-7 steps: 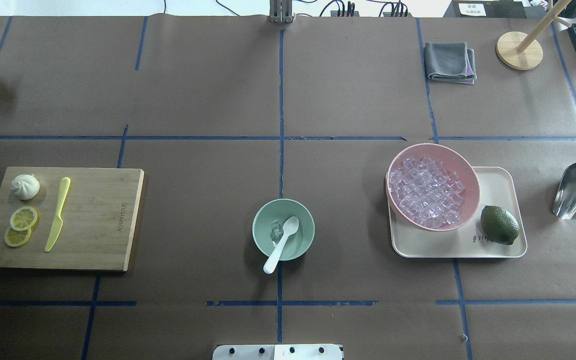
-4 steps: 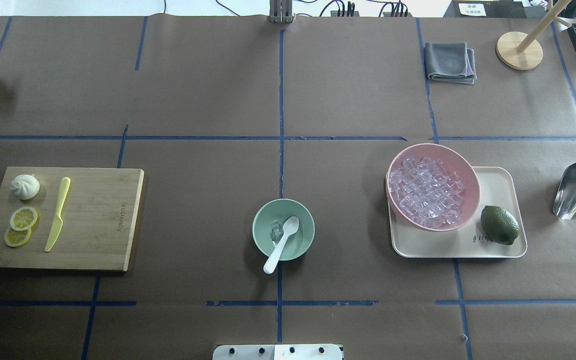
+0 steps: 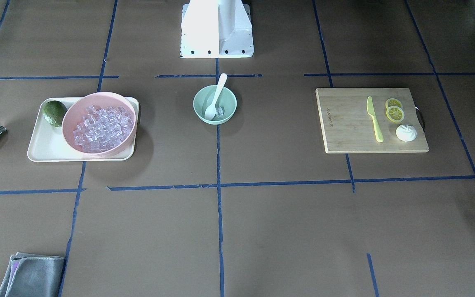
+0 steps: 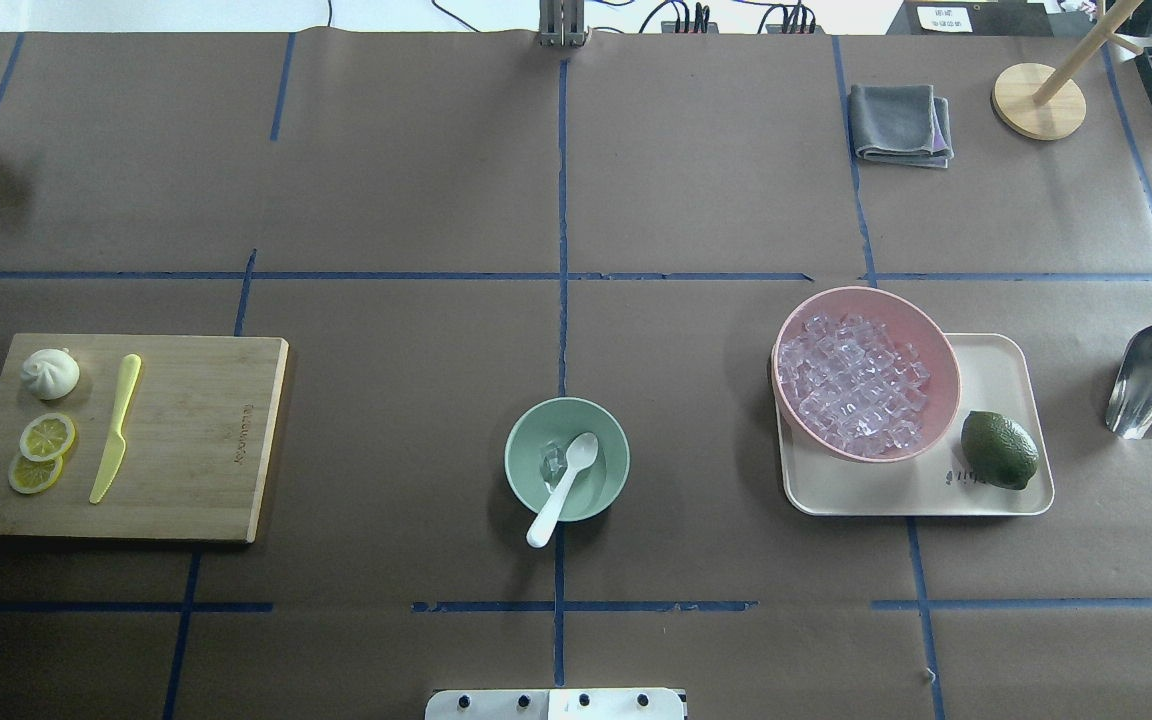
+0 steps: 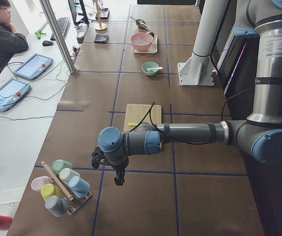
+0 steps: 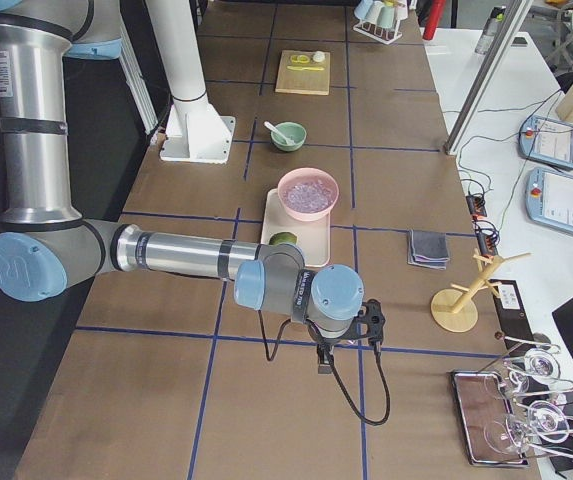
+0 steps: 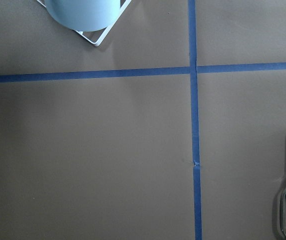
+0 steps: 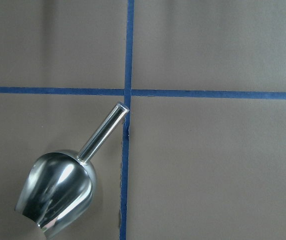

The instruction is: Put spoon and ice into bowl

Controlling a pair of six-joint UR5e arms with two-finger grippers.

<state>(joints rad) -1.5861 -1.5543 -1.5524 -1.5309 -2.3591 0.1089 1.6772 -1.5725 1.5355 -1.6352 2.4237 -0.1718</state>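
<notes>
Spoon (image 4: 561, 487), probably light and slick, sits with ice (image 4: 553, 461) in the centre bowl (image 4: 518, 482), best gripped mid-handle; left end effector (image 5: 118, 178) and right end effector (image 6: 323, 362): open.

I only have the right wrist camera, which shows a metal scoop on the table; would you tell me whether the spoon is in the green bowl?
Observer: Yes, the spoon lies in the green bowl, head inside, handle sticking out over the rim.
Operator: Thank you. Is any ice in it?
Observer: One ice cube sits in the bowl beside the spoon's head.
Operator: Is the left gripper near the bowl?
Observer: No, the left gripper hangs above the table beside some cups, far from the bowl.
</notes>
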